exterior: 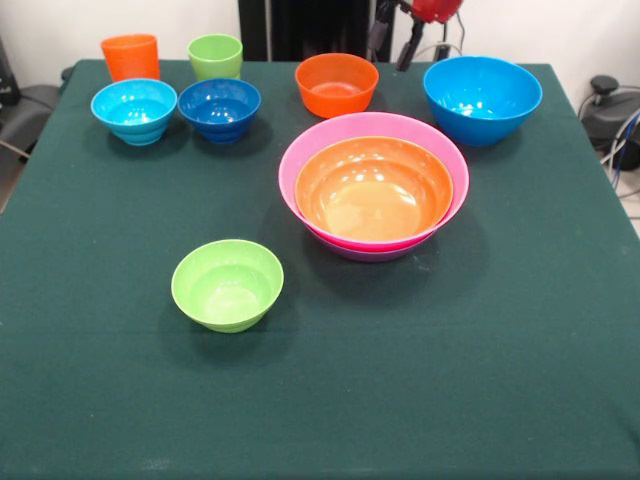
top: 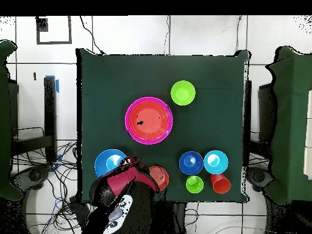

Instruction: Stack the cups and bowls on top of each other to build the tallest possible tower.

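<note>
The tower stands mid-table: a wide orange bowl (exterior: 372, 190) nested in a pink bowl (exterior: 300, 160), with a purple bowl's edge (exterior: 372, 254) showing beneath. The big blue bowl (exterior: 482, 98) and small orange bowl (exterior: 336, 84) stand apart at the far side. The light-blue bowl (exterior: 134, 110) and dark-blue bowl (exterior: 219, 108) sit far left, with the orange cup (exterior: 130, 57) and green cup (exterior: 215, 56) behind them. A lime-green bowl (exterior: 227, 284) stands alone near the front. My gripper (top: 135, 172) is drawn back over the robot's table edge, between the blue and small orange bowls.
The table is covered by a dark green cloth (exterior: 500, 350). In the overhead view my arm (top: 116, 207) covers part of the small orange bowl (top: 161, 178). Cables and dark equipment lie on the floor around the table.
</note>
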